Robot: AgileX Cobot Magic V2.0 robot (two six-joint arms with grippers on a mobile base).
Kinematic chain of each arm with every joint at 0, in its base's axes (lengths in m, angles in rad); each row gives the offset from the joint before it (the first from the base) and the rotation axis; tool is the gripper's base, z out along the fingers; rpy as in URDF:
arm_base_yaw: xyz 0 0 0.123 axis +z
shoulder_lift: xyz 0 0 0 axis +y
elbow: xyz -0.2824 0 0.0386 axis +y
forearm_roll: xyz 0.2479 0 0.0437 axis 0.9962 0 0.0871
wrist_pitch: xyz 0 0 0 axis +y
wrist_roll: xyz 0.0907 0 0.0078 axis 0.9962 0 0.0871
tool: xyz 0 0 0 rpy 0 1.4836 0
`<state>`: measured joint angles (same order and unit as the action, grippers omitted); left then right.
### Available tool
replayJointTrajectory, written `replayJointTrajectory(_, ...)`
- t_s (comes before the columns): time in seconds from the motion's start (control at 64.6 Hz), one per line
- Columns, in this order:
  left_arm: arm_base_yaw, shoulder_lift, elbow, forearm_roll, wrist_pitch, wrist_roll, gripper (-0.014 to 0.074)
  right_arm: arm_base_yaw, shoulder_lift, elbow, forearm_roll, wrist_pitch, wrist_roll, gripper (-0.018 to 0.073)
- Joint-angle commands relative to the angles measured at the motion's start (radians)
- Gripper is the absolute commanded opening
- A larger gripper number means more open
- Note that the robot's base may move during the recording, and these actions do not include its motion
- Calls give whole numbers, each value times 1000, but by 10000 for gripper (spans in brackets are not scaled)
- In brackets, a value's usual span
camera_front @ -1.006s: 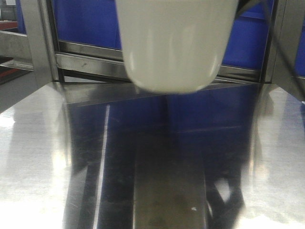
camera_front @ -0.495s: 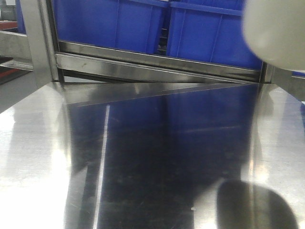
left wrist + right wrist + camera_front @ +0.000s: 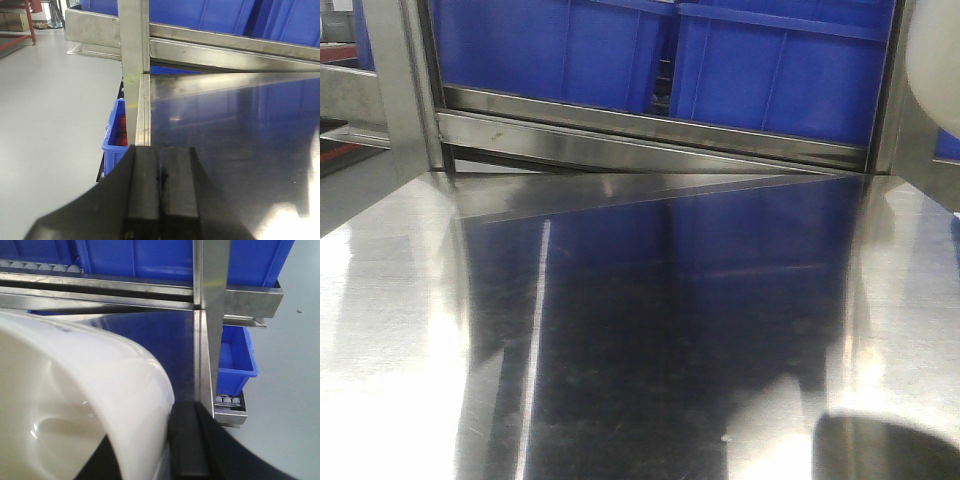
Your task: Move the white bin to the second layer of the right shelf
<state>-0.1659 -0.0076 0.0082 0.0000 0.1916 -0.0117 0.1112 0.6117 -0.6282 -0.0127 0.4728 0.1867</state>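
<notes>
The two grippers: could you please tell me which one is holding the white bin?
The right gripper, which is clamped on the wall of the white bin. The left gripper is shut and empty.

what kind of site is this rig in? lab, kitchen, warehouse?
Most likely a warehouse or factory parts-storage area. Stainless racks carry blue plastic crates on roller lanes, a steel worktable stands in front, and the floor is plain grey.

Black left gripper [image 3: 161, 165], pads pressed together, over polished stainless-steel counter [image 3: 230, 130] | blue plastic crates [image 3: 210, 12] behind steel rack rail [image 3: 225, 47] | small blue bin [image 3: 114, 137] below counter's left edge, beside grey floor [image 3: 50, 125]
</notes>
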Motion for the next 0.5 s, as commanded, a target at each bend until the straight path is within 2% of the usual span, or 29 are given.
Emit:
replayJointTrajectory(0.0, -7, -15, 27, 0, -91, -7, 85, -7, -5, -30, -3, -106, -3, 52)
replayJointTrajectory(0.48, -7, -15, 27, 0, -91, -7, 85, -7, -5, -30, -3, -106, -3, 52)
